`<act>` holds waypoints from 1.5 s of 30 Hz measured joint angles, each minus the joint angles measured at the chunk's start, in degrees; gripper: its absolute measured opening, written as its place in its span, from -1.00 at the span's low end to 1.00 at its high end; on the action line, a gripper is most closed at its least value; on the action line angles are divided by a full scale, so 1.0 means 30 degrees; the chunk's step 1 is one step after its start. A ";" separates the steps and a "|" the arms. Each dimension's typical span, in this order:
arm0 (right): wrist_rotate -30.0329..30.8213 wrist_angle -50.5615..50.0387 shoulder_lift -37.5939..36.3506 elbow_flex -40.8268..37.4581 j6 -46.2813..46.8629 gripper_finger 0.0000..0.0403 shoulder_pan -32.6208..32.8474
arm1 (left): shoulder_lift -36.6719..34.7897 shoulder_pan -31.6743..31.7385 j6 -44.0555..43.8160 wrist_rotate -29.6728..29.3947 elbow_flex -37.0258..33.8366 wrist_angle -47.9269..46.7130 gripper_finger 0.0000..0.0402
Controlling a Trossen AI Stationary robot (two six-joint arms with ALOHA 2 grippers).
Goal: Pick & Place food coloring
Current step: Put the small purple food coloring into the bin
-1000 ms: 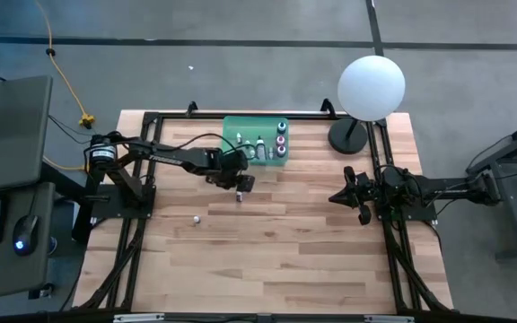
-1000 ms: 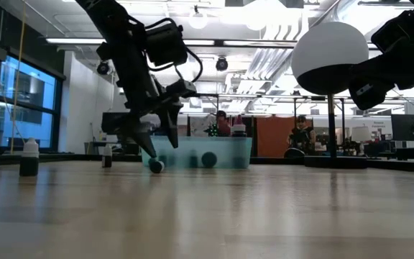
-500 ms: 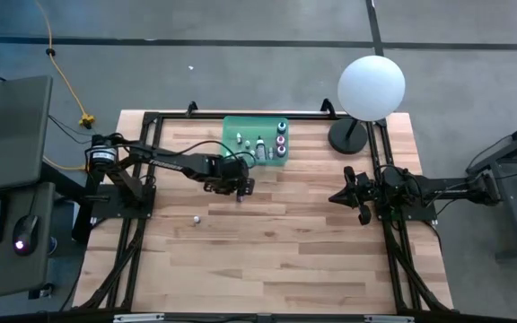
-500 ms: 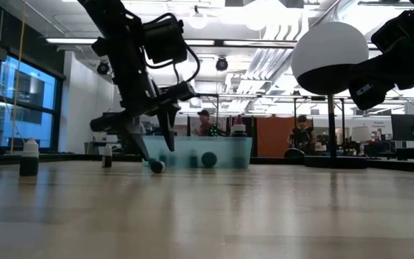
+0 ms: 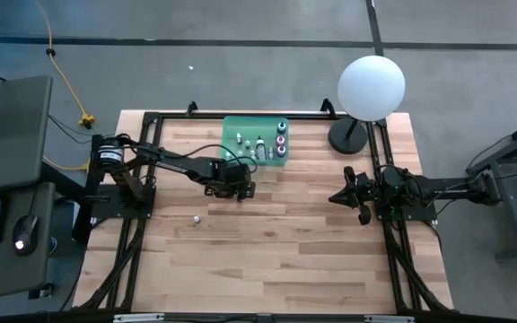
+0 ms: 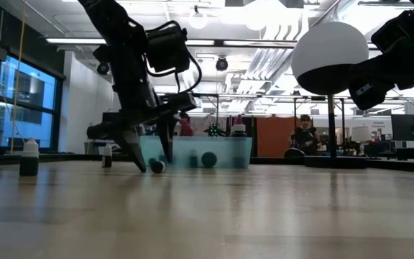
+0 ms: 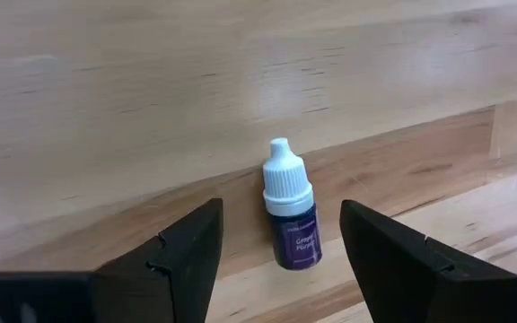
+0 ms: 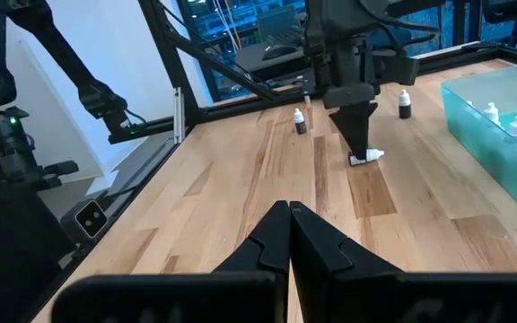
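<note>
A small purple food coloring bottle (image 7: 290, 220) with a white cap lies on its side on the wooden table; it also shows in the low view (image 6: 157, 166). My left gripper (image 7: 281, 256) stands open just above the table, pointing steeply down, one finger on each side of the bottle without touching it. In the high view the left gripper (image 5: 240, 190) is in front of the green tray (image 5: 255, 152). My right gripper (image 5: 336, 196) waits shut at the table's right side, holding nothing.
The green tray (image 8: 501, 121) holds several upright bottles. Another small bottle (image 5: 196, 217) stands alone nearer the front left. More bottles (image 6: 29, 158) stand at the left in the low view. A white globe lamp (image 5: 371, 87) stands at the far right.
My left gripper has sunk toward the lying bottle and rolled about its own pointing line, so its fingers now straddle the bottle close to the table. It has stayed open. The bottle has not moved.
</note>
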 joint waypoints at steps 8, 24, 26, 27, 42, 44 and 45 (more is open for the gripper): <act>-0.0005 -0.0035 0.0005 0.0000 0.0000 -1.00 0.0002 | 0.0374 -0.0004 0.0029 -0.0141 0.0423 -0.0368 0.11; -0.0005 -0.0020 0.0005 0.0000 0.0000 -1.00 0.0002 | 0.1498 0.0025 0.1316 0.0179 0.1368 -0.0317 -0.26; -0.0005 -0.0069 0.0005 0.0000 0.0000 -1.00 -0.0001 | 0.1505 0.0025 0.1648 0.0183 0.1368 -0.0332 -0.27; -0.0005 -0.0071 0.0005 0.0000 0.0000 -1.00 -0.0001 | 0.1512 0.0025 0.1795 0.0183 0.1363 -0.0334 -0.27; -0.0005 -0.0073 0.0005 0.0005 0.0000 -1.00 0.0001 | 0.1607 0.0018 0.2546 0.0320 0.2410 -0.1716 -0.27; -0.0005 -0.0069 0.0005 0.0000 0.0000 -1.00 0.0002 | 0.1607 0.0018 0.2545 0.0427 0.2410 -0.1742 -0.27; -0.0005 -0.0066 0.0005 0.0000 0.0000 -1.00 0.0002 | 0.1607 0.0018 0.2545 0.0520 0.2410 -0.1749 -0.27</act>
